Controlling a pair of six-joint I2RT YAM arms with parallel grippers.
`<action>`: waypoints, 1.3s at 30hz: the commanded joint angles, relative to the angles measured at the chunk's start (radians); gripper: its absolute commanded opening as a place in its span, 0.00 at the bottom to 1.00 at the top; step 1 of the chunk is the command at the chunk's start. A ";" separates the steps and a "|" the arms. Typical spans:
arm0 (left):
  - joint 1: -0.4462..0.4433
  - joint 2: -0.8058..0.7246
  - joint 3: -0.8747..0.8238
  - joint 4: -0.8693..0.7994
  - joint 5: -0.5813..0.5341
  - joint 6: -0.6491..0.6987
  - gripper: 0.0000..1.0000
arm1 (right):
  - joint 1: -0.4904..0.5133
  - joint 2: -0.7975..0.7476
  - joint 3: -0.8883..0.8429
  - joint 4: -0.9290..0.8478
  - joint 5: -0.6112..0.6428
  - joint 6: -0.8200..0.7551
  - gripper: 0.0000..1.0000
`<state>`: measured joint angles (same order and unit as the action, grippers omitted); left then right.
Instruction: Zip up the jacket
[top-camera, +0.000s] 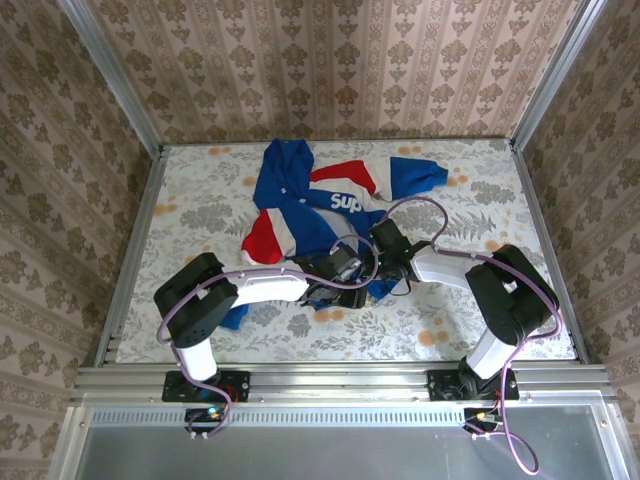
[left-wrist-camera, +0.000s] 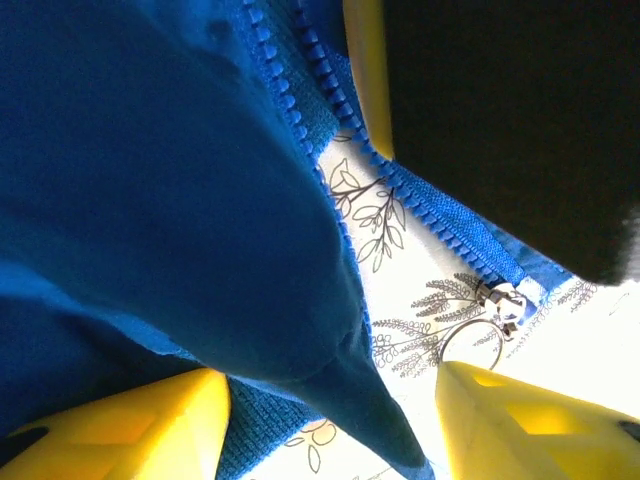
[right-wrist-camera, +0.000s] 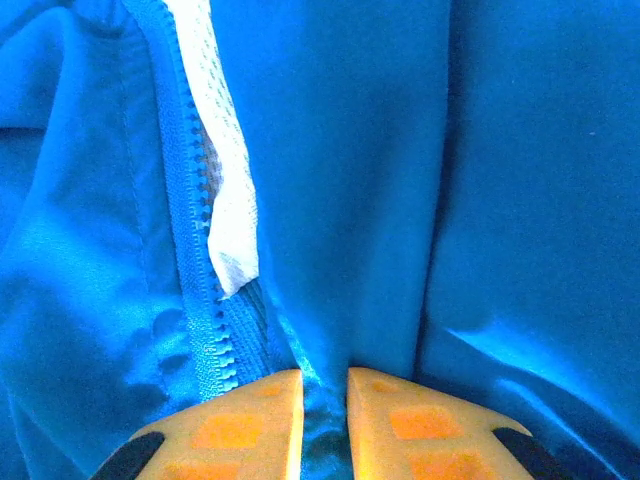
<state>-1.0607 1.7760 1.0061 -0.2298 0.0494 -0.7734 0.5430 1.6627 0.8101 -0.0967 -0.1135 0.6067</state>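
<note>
The blue jacket (top-camera: 300, 205), with a red-and-white band and white "Sup" lettering, lies crumpled and unzipped at the table's middle back. Both grippers meet at its near hem. My left gripper (top-camera: 352, 266) is open, its yellow fingers (left-wrist-camera: 150, 420) wide apart around a hanging fold of blue fabric (left-wrist-camera: 200, 200). The silver zip slider with a ring pull (left-wrist-camera: 503, 305) sits on one row of teeth just ahead of the right-hand finger. My right gripper (right-wrist-camera: 325, 420) is shut on a pinch of jacket fabric beside the other row of zipper teeth (right-wrist-camera: 200, 300) and the white mesh lining (right-wrist-camera: 228, 190).
The floral tablecloth (top-camera: 200, 210) covers the table, which is walled by patterned panels on three sides. In the left wrist view the right gripper's black body (left-wrist-camera: 510, 120) and a yellow finger (left-wrist-camera: 365, 70) hang close above the zipper. Purple cables (top-camera: 420, 205) loop over the jacket.
</note>
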 joint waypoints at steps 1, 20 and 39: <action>-0.011 0.013 -0.025 -0.029 -0.006 -0.021 0.47 | -0.006 0.000 -0.032 -0.024 -0.003 0.009 0.19; 0.170 -0.283 -0.330 0.198 0.113 -0.079 0.00 | -0.008 -0.024 -0.035 -0.043 0.006 0.000 0.19; 0.309 -0.371 -0.477 0.541 0.377 -0.137 0.00 | 0.014 -0.225 0.029 -0.074 -0.085 0.067 0.46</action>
<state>-0.7647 1.4387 0.5358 0.2539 0.3695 -0.9161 0.5491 1.4567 0.8131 -0.1387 -0.1570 0.6361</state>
